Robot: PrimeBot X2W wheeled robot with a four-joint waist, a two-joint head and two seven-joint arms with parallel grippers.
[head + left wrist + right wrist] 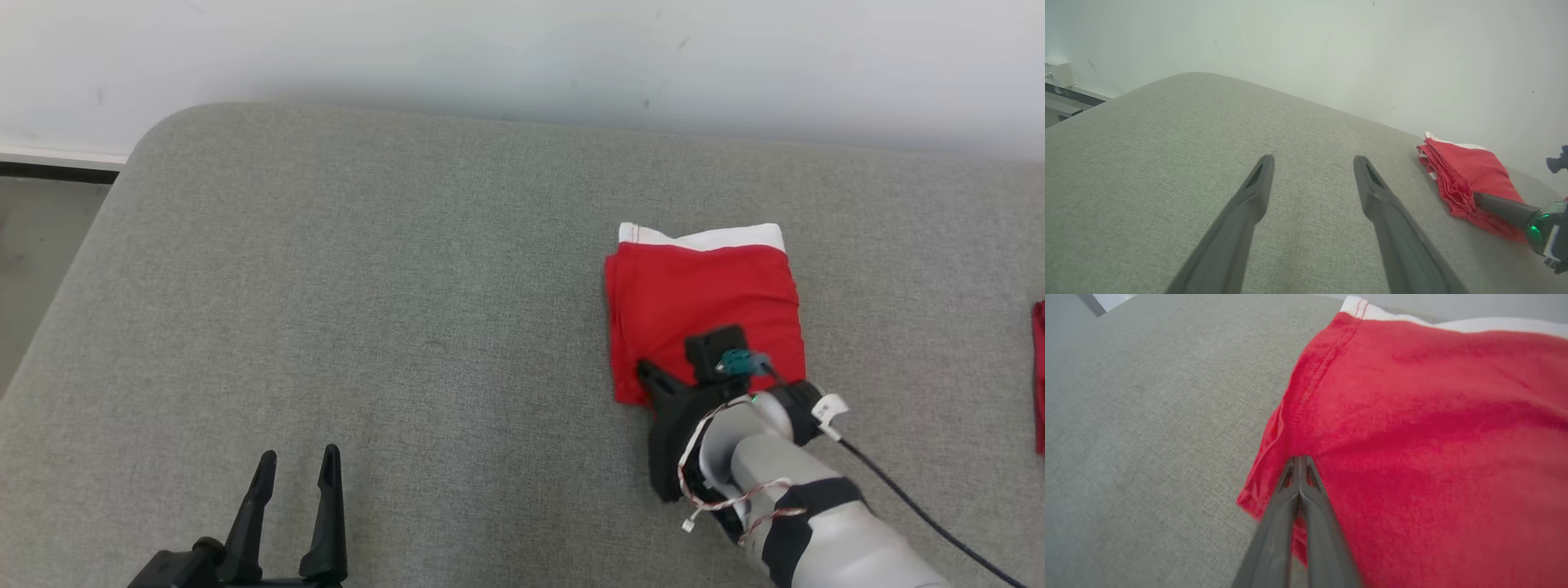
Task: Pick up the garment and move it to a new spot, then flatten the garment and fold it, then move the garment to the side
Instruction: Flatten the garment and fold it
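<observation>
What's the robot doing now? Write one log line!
garment: folded, on grey cushion | right gripper: shut on garment, near-left corner | left gripper: open, away from garment | step: move aside not yet done

Cut off and hidden
A red cloth (pixel 1038 376) is being cut by the right edge; the right gripper (pixel 1299 462) is hiding any garment (pixel 1412 416) pinched inside.

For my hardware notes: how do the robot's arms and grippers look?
The left gripper and right gripper each have two long, dark, tapering fingers. The right forearm is pale grey with black bands, red-and-white wires, a black cable and a white label.
</observation>
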